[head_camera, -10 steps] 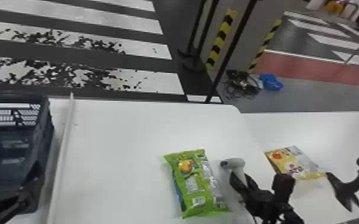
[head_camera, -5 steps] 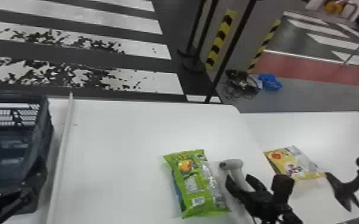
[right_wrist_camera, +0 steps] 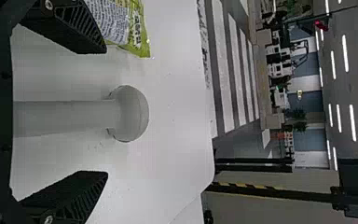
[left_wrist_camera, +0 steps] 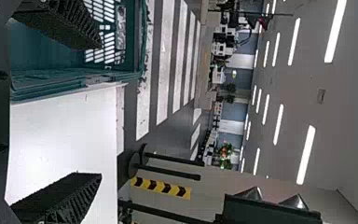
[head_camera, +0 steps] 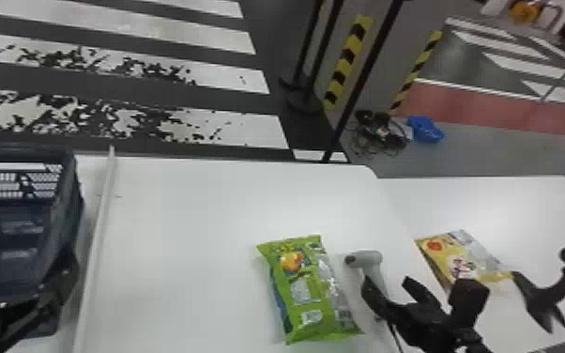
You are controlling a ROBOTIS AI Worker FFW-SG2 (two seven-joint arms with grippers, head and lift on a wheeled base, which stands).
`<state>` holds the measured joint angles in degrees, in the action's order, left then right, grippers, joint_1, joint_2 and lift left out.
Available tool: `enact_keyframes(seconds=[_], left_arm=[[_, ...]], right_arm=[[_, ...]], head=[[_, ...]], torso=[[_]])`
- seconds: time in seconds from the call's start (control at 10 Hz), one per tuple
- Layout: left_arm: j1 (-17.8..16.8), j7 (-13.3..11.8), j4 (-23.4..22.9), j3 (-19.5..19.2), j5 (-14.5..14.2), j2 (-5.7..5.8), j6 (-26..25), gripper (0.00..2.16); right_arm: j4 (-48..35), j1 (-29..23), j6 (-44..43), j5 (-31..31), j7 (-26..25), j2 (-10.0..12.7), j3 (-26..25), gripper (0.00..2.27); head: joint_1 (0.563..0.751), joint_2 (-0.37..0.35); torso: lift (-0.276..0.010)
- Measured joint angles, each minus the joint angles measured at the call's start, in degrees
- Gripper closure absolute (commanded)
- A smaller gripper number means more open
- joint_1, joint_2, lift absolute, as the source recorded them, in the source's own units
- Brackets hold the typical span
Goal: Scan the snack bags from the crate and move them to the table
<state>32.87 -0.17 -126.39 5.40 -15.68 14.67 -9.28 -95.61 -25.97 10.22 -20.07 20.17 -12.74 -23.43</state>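
where two bags [head_camera: 302,288] lie, one scanner [head_camera: 366,260], one crate [head_camera: 71,197]

I have a broad clear lane over the counter [head_camera: 187,263] between the pale strip [head_camera: 96,249] beside the crate [head_camera: 68,234] and the green bag [head_camera: 300,286]. The scanner [head_camera: 365,260] blocks the gap of my right tool [head_camera: 389,285], with the yellow bag [head_camera: 460,258] to the right.

It looks an industrial hall: strip lights [left_wrist_camera: 306,154], hazard tape [head_camera: 347,61] (even crosswalk stripes [head_camera: 131,26]).
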Motion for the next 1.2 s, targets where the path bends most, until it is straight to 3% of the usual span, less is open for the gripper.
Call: enact_keyframes(seconds=[0.4, 0.7, 1.2], left_arm=[[0.0, -0.2, 0.5, 0.3, 0.2, 0.14, 0.0, 0.01], [0.6, -0.5, 0.9, 0.3, 0.2, 0.35, 0.4, 0.01], [1.1, -0.8, 1.7, 0.2, 0.2, 0.49, 1.8, 0.01]], right_arm=[[-13.4, -5.0, 22.3, -7.9, 5.1, 0.4, -4.0, 0.09], [-16.8, -1.8, 38.9, -8.0, 10.1, 0.4, -5.9, 0.10], [-12.0, 4.9, 45.0, -6.0, 11.5, 0.3, -2.5, 0.09]], head=[[0.695, -0.324], [0.695, -0.291], [0.695, -0.239]], torso=[[-0.095], [-0.095], [-0.095]])
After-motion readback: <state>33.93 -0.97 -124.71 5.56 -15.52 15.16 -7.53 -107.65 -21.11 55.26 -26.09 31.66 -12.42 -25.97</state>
